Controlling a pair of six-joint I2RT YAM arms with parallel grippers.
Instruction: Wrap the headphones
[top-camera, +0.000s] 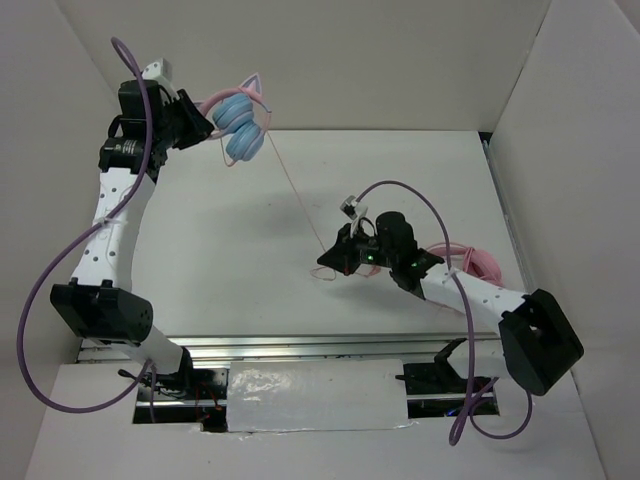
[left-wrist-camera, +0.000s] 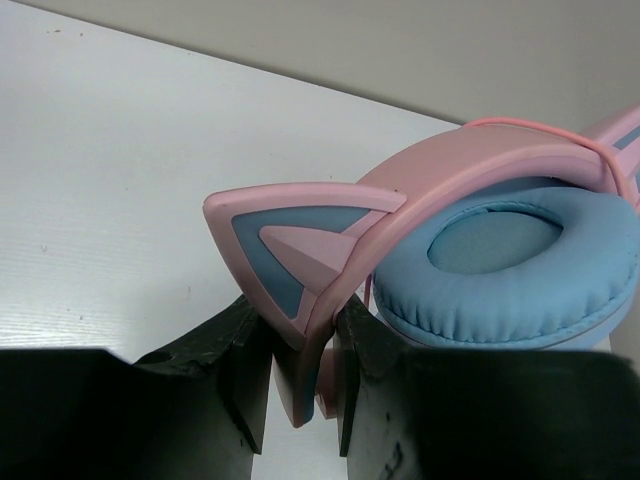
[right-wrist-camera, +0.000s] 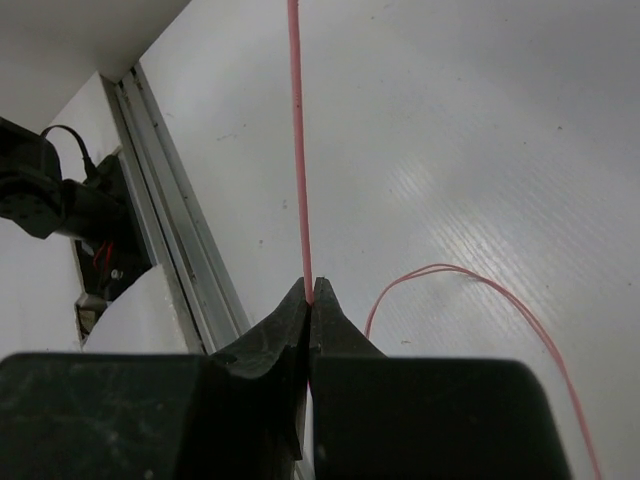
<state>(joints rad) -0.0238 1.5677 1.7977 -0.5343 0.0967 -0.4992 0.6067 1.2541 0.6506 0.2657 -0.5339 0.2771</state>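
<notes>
**Cable drawn tight, ready for another turn**

The headphones (top-camera: 241, 125) are at the far left of the scene, near the back wall, and appear to be lifted off the surface (top-camera: 230, 270). The left fingers (top-camera: 205, 115) are clamped on the pink headband (left-wrist-camera: 440, 175), just below one cat-ear (left-wrist-camera: 285, 245). The right fingers (right-wrist-camera: 310, 310) are pressed together on the thin pink cable (top-camera: 298, 192), nearer the middle of the surface. From that pinch the cable runs in a straight, tight line far and left to the earcups (left-wrist-camera: 510, 265). The rest of it trails in a slack loop (right-wrist-camera: 470, 285) on the surface to the right of the pinch.

The step in hand looks like the winding itself. One strand of cable (left-wrist-camera: 545, 128) already lies across the headband, so at least one turn seems to be on. The next move probably needs the right arm to carry its pinched length around the headband or cups without losing tension. The left arm would need to hold steady or turn the headphones to meet it. The right fingers will likely have to re-grip further down the slack.

By count there are two arms and one set of headphones. It is the blue-cupped pair being wrapped. There is also what looks like a coil of its pink cable (top-camera: 468, 262) lying at the right of the surface, partly hidden behind the right arm. The wrapped pair has two blue earcups pressed together, one cable, and two cat-ears in the wrist view.
</notes>
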